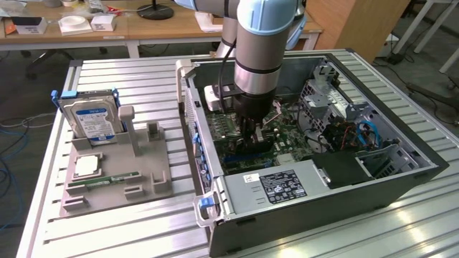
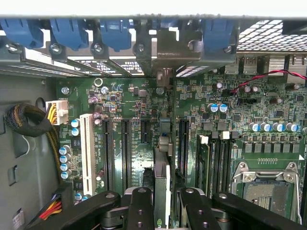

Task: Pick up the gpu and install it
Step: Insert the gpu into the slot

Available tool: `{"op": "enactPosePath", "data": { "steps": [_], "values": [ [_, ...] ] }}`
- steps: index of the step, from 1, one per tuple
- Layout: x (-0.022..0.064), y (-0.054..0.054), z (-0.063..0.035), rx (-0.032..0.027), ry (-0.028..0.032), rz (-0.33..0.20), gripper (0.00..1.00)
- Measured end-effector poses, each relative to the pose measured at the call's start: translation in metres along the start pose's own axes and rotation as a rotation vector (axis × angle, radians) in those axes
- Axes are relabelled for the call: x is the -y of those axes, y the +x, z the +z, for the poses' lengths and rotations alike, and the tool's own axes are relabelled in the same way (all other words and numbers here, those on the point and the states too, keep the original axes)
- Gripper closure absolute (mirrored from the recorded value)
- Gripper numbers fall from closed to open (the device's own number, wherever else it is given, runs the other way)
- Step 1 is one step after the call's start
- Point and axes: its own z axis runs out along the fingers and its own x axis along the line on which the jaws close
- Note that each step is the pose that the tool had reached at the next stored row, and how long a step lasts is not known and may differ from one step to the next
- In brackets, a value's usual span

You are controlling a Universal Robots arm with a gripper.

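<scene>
A: Where is the gpu (image 2: 162,158)?

B: Edge-on between the gripper (image 2: 163,203) fingers, standing over a dark expansion slot of the motherboard (image 2: 144,110); its metal bracket end points to twelve o'clock in the wrist view, toward the blue slot latches (image 2: 115,33).

A: So the jaws are clamped on it?

B: Yes, closed on the card's edge. I judge seating is in hand: keep the card upright, in line with the slot, and press evenly.

A: And round about?

B: In the exterior view the open computer case (image 1: 323,177) lies on a ribbed metal table (image 1: 129,75). At nine o'clock from it sits a grey parts tray (image 1: 143,177) with a hard drive (image 1: 92,118) and a memory stick (image 1: 104,180). Wooden desks (image 1: 143,29) stand behind.
</scene>
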Motion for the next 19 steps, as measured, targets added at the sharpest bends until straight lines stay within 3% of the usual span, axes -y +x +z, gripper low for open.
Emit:
{"op": "enactPosePath", "data": {
  "steps": [19],
  "values": [
    [0.0024,0.0,0.0002,0.0001,0.0,0.0,0.74]
  ]
}}
